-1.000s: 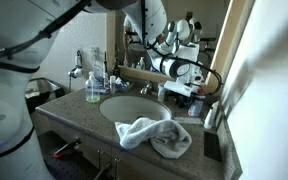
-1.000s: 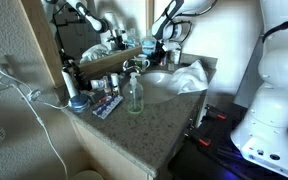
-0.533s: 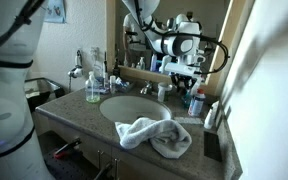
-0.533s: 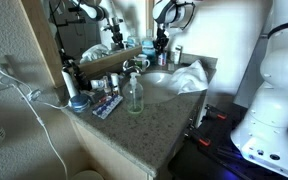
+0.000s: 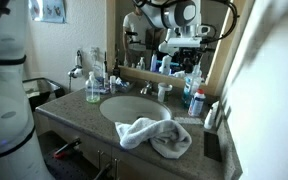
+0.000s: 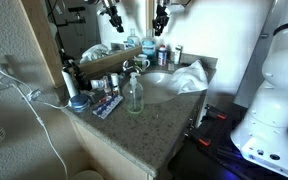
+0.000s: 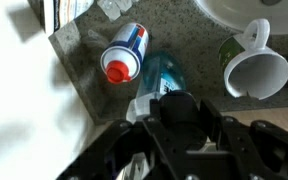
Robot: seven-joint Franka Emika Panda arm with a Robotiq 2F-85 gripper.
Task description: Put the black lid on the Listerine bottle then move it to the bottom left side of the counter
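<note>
The Listerine bottle (image 7: 162, 74), clear with blue-teal liquid, stands at the back of the speckled counter (image 7: 84, 50) right below my gripper. My gripper (image 7: 179, 112) is shut on the black lid (image 7: 179, 104) and holds it above the bottle's top. In both exterior views the gripper (image 5: 188, 52) (image 6: 160, 30) hangs high over the bottle (image 5: 190, 82) (image 6: 162, 52), apart from it. The bottle's neck is hidden behind the lid in the wrist view.
A small white can with a blue-and-red label and a red cap lies next to the bottle. A white mug (image 7: 254, 66) stands beside the sink (image 5: 134, 107). A crumpled towel (image 5: 154, 136) lies at the front. A green soap bottle (image 5: 92, 88) (image 6: 134, 95) stands near the faucet.
The gripper has risen from low beside the bottles to high above them, with the black lid in it. Things on the counter have not moved.
</note>
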